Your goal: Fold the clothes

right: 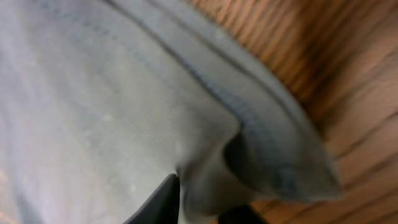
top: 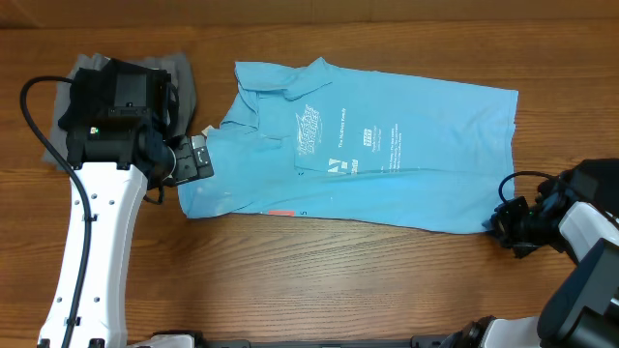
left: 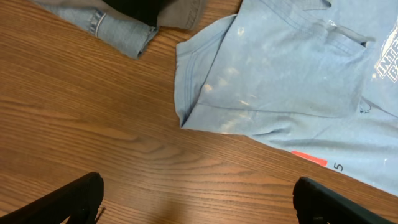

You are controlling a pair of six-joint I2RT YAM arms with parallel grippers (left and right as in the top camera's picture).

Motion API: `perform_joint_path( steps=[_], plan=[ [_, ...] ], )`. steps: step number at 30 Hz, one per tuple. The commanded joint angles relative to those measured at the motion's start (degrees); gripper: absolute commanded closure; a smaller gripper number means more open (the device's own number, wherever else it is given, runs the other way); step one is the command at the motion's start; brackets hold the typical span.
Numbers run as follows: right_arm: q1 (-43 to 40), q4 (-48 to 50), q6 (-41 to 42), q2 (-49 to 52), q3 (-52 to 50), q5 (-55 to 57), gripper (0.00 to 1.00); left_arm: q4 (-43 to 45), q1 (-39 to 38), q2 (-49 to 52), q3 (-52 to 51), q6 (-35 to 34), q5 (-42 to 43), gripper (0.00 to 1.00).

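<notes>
A sky-blue collared shirt [top: 387, 145] with white lettering lies spread flat across the table, collar to the left. My right gripper [top: 495, 224] is at its lower right corner. In the right wrist view the shirt's hem [right: 273, 155] is bunched between the two dark fingertips [right: 165, 202], so the gripper [right: 202, 208] is shut on it. My left gripper [top: 205, 155] is wide open by the shirt's left sleeve [left: 205, 81]. It hovers over bare wood [left: 202, 205] just short of the sleeve edge, holding nothing.
More clothes lie piled at the back left, partly under the left arm: a grey piece [top: 184, 77], a denim piece [left: 118, 28] and a black piece [left: 140, 9]. Bare wooden table [top: 319, 280] runs along the front.
</notes>
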Motion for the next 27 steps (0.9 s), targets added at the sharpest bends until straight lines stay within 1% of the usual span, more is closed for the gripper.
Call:
perform_joint_path(
  steps=[1, 3, 4, 9, 10, 11, 12, 13, 14, 15, 18, 21, 23, 24, 27],
  plan=[
    [-0.44, 1.27, 3.39, 3.06, -1.38, 13.55, 0.94, 0.17, 0.26, -0.52, -0.55, 2.14, 1.01, 0.0],
    [-1.38, 0.66, 6.32, 3.06, -0.2, 20.5, 0.96, 0.42, 0.24, -0.52, -0.55, 2.14, 1.05, 0.0],
    [-1.55, 0.52, 7.06, 3.06, 0.13, 21.97, 0.96, 0.44, 0.24, -0.52, -0.55, 2.14, 1.07, 0.0],
    [-1.9, 0.04, 7.69, 3.06, 1.81, 24.22, 0.94, 0.46, 0.24, -0.52, -1.49, 2.62, 2.16, 0.0],
    [-2.16, 0.07, 8.0, 3.06, 2.29, 24.44, 0.92, 0.5, 0.24, -0.52, -1.92, 2.6, 2.64, 0.0],
    [-2.29, 0.17, 8.07, 3.06, 2.75, 23.19, 0.82, 0.57, 0.24, -0.52, -2.29, 2.6, 2.99, 0.0],
    [-2.32, 0.13, 7.21, 3.06, 3.34, 20.68, 0.59, 0.83, 0.24, -0.52, -2.82, 2.62, 3.02, 0.0],
    [-2.32, -0.15, 5.79, 3.06, 3.85, 18.78, 0.51, 1.14, 0.24, -0.52, -3.3, 2.8, 3.15, 0.0],
    [-2.32, -0.9, 5.7, 3.02, 4.44, 18.16, 0.46, 1.75, 0.24, -0.52, -3.98, 3.5, 4.07, 0.0],
    [-2.38, -2.93, 5.92, 2.78, 5.86, 17.7, 0.44, 3.06, 0.24, -0.52, -5.44, 4.79, 6.34, 0.0],
    [-2.47, -7.54, 5.9, 1.03, 9.64, 17.53, 0.41, 5.79, 0.24, -0.52, -9.33, 6.14, 9.66, 0.0],
    [-2.47, -12.63, 5.68, -1.84, 13.77, 14.99, 0.4, 12.96, 0.24, -0.52, -15.93, 7.63, 11.26, 0.0],
    [-2.36, -13.99, 2.78, -3.69, 15.21, 9.99, 0.39, 18.88, 0.24, -0.48, -19.91, 8.59, 11.85, 0.0],
    [-2.01, -14.14, 0.46, -5.09, 15.3, 5.07, 0.39, 23.93, 0.24, -0.42, -23.19, 8.74, 11.87, 0.0],
    [-0.9, -14.58, -3.96, -6.25, 15.3, -3.02, 0.39, 32.26, 0.24, 0.11, -27.82, 10.8, 13.84, 0.0]
  ],
)
